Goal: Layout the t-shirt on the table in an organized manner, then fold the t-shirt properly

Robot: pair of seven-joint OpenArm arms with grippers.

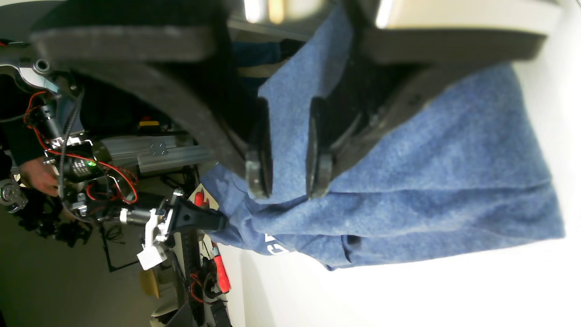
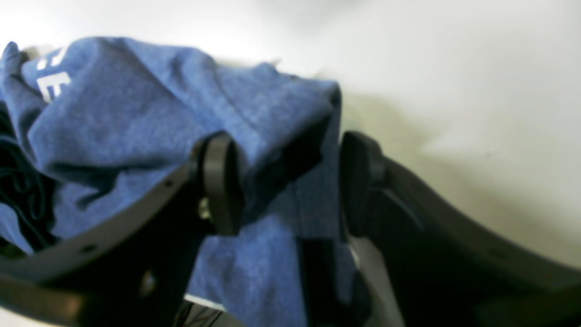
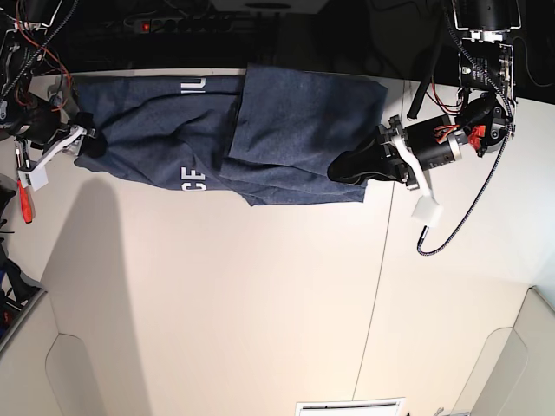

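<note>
1. Filling your left wrist view, the left gripper (image 1: pixel 288 175) is hovering part open above the t-shirt (image 1: pixel 408 181).
2. Your right wrist view is showing the right gripper (image 2: pixel 281 181) standing wide, cloth lying between its pads; you cannot tell whether it is grasping.
3. Only your base view is showing the shirt stretching between both arms along the far edge of the table (image 3: pixel 260 303).
4. White letters "CE" are reading there; "IL" is showing near the shirt's far edge.

Base view looks straight down; both wrist views—right one blurry—sit close on the t-shirt (image 3: pixel 260 130).
</note>
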